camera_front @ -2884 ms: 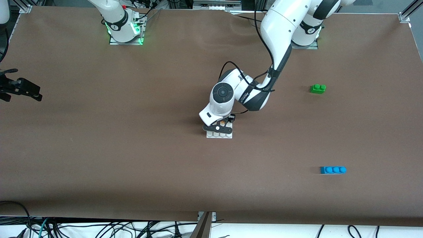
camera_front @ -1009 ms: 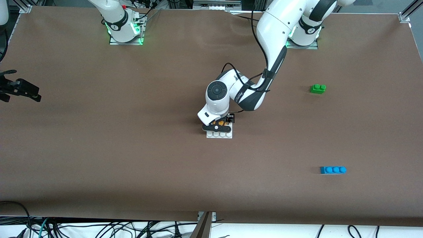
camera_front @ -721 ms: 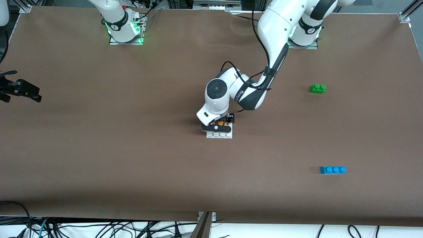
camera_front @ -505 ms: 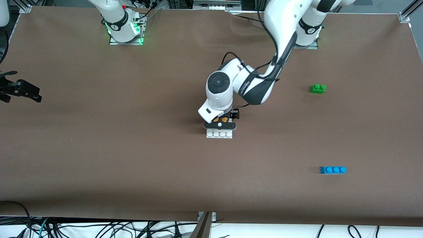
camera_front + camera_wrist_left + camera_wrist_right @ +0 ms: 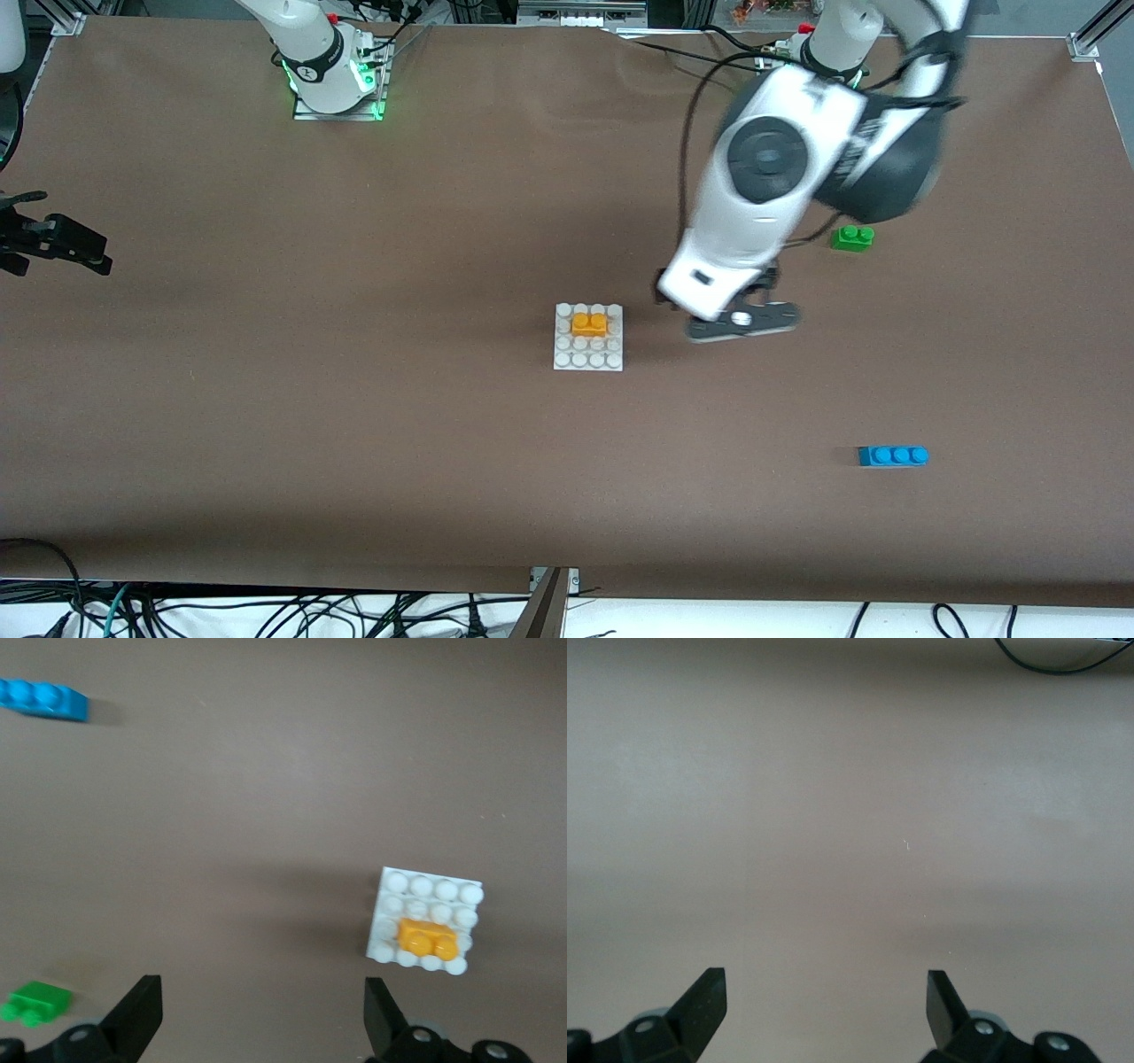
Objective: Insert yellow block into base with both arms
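Note:
The yellow block (image 5: 590, 323) sits on the white base (image 5: 576, 360) in the middle of the table, on its second stud row from the robots. It also shows in the left wrist view (image 5: 428, 939) on the base (image 5: 430, 890). My left gripper (image 5: 742, 323) is open and empty, up in the air over bare table between the base and the green brick; its wrist view shows it (image 5: 263, 1019) with jaws wide apart. My right gripper (image 5: 55, 239) waits open at the right arm's end of the table, over bare table (image 5: 824, 1010).
A green two-stud brick (image 5: 852, 237) lies toward the left arm's end, also in the left wrist view (image 5: 35, 1002). A blue three-stud brick (image 5: 893, 455) lies nearer the front camera, also in the left wrist view (image 5: 42, 700). Cables hang below the table's front edge.
The left gripper let go of the yellow block, rose and swung toward the left arm's end. The block stays on the base. The right arm has not moved.

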Robot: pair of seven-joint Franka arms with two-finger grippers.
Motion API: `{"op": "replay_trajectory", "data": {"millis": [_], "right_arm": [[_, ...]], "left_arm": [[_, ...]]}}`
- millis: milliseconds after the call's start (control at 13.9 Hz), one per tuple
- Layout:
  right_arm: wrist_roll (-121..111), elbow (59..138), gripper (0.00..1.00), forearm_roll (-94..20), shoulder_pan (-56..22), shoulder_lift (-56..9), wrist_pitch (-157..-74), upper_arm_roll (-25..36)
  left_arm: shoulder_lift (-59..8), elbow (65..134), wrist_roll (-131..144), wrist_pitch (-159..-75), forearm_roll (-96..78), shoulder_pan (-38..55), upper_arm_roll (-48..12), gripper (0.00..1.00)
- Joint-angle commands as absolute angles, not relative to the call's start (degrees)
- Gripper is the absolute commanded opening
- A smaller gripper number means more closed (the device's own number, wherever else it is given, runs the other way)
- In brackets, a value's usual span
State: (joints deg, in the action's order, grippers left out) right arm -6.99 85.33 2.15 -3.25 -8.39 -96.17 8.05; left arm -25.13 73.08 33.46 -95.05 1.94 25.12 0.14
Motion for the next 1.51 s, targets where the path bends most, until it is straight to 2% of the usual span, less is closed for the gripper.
{"op": "replay_trajectory", "data": {"millis": [0,361,649,865,1009,1442], "right_arm": [[-6.86,85.25,1.00,2.46,-2.55,-8.26,-96.42,7.56],[-6.86,85.25,1.00,2.37,-2.55,-8.26,-96.42,7.56],[-6.86,85.25,1.00,2.37,-2.55,-8.26,-96.42,7.56],[-6.86,85.25,1.00,2.37,-2.55,-8.26,-96.42,7.56],[-6.86,85.25,1.00,2.37,-2.55,-8.26,-96.42,7.56],[-6.86,85.25,1.00,2.37,-2.55,-8.26,-96.42,7.56]], "left_arm": [[-21.19,74.62,25.77,-92.21,2.02,19.27,-0.70,1.00],[-15.93,75.93,12.76,-88.86,-0.43,11.96,1.04,1.00],[-9.24,84.09,8.97,-89.91,-5.71,7.04,0.88,1.00],[-2.66,94.88,4.95,-98.14,-5.20,2.21,-3.06,1.00],[0.61,98.78,3.96,-100.02,-0.28,2.02,-3.78,1.00],[2.02,99.23,3.78,-98.18,0.53,2.02,-3.34,1.00]]}}
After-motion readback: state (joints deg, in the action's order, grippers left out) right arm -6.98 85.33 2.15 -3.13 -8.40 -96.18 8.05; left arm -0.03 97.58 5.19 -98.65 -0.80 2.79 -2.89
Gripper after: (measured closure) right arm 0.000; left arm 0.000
